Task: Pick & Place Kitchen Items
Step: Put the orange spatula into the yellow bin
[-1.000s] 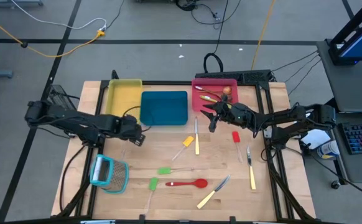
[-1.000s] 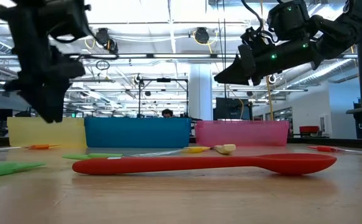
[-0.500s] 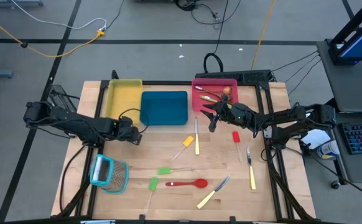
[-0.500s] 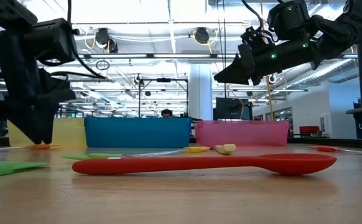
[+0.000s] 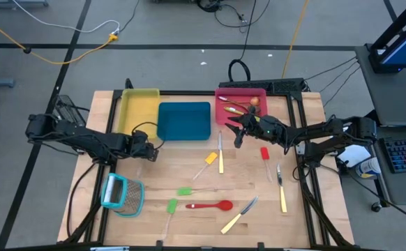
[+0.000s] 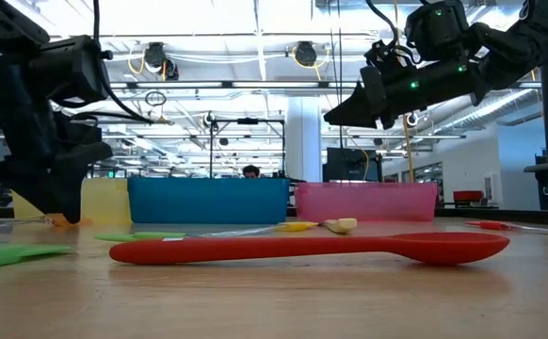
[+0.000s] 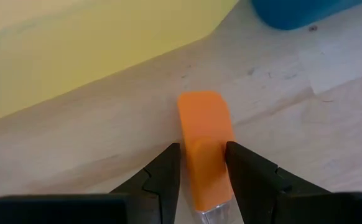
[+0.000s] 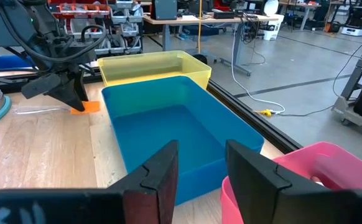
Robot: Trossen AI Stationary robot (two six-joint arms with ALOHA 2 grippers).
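Two dark arms are seen reaching inward over the wooden table (image 5: 154,209) from its opposite sides. The left arm is stretched low across the table, its left gripper (image 5: 149,153) lowered to the surface just in front of the yellow tray (image 5: 137,97) and beside the blue tray (image 5: 183,120). In the left wrist view its two fingers (image 7: 163,171) are set on either side of an orange spatula (image 7: 204,146), which lies flat on the wood; the blade is flanked closely, but whether the pads actually press it cannot be told. The right arm is held raised and level, with the right gripper (image 5: 238,132) hovering at the near edge of the red tray (image 5: 220,92). Its fingers (image 8: 162,168) are spread apart with nothing between them, pointed over the blue tray. Other utensils are scattered on the table: a red spoon (image 5: 210,206), two green spatulas (image 5: 171,205), a yellow spatula (image 5: 210,159), a red spatula (image 5: 264,153) and cream-handled knives (image 5: 220,157). A light-blue-framed grater (image 5: 121,194) lies near the table's left front.
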